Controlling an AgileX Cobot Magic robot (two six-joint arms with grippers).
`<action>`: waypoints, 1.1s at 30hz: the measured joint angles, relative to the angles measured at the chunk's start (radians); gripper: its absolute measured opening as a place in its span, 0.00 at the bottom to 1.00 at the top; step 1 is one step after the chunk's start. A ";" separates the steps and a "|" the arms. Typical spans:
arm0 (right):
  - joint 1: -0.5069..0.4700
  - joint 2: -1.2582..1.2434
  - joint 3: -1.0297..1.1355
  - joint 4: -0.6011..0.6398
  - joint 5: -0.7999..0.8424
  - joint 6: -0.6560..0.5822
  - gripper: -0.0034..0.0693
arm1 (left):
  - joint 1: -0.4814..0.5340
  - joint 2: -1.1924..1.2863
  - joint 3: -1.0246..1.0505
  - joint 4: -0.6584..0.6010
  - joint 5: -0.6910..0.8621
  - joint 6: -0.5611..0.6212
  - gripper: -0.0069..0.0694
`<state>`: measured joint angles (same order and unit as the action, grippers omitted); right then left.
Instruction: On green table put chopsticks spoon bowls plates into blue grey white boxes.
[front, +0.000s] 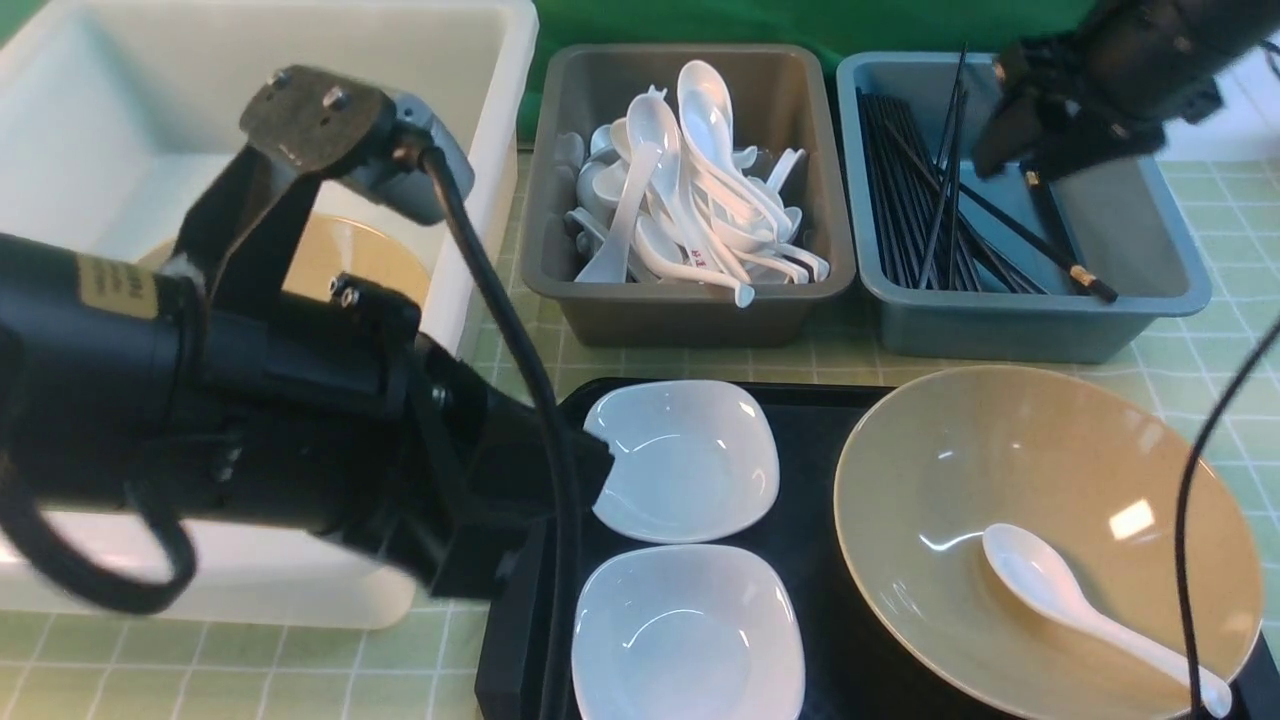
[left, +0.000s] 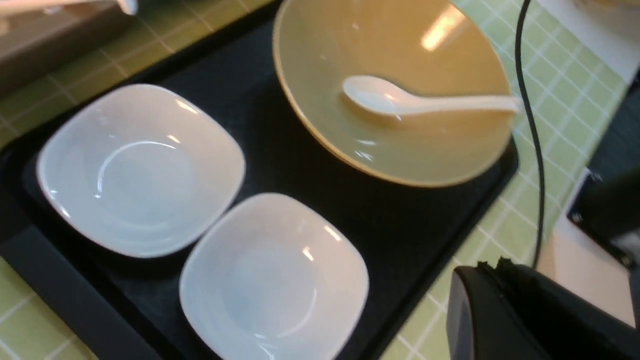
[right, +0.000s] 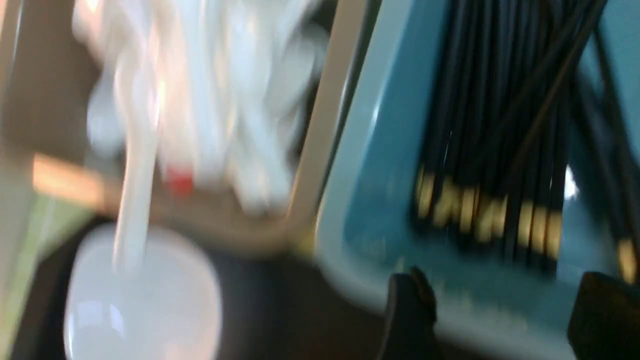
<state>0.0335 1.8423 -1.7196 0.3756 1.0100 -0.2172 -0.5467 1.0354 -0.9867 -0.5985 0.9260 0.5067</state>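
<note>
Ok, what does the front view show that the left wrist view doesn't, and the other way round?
Front only: the blue plastic box of black chopsticks, with the open right gripper above it. Left wrist only: the full rim of the far white square dish; in front the left gripper covers its edge. Both: the black tray, the near white square dish, and the tan round bowl holding a white ceramic spoon.

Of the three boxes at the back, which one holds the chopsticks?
The blue box, farthest right. Black chopsticks lie in it; the grey box holds white spoons, the white box a tan bowl.
</note>
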 joint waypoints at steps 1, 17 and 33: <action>0.010 -0.067 0.072 -0.002 -0.011 -0.055 0.63 | 0.000 -0.004 -0.002 0.000 0.020 0.008 0.09; 0.333 -0.372 0.546 -0.385 0.157 0.017 0.63 | -0.002 -0.010 -0.004 -0.040 0.112 0.029 0.09; 0.334 -0.153 0.560 -0.396 0.159 0.089 0.63 | -0.002 -0.060 -0.004 -0.040 0.163 0.073 0.09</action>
<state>0.3675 1.6891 -1.1596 -0.0201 1.1689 -0.1281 -0.5486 0.9749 -0.9904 -0.6382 1.0887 0.5794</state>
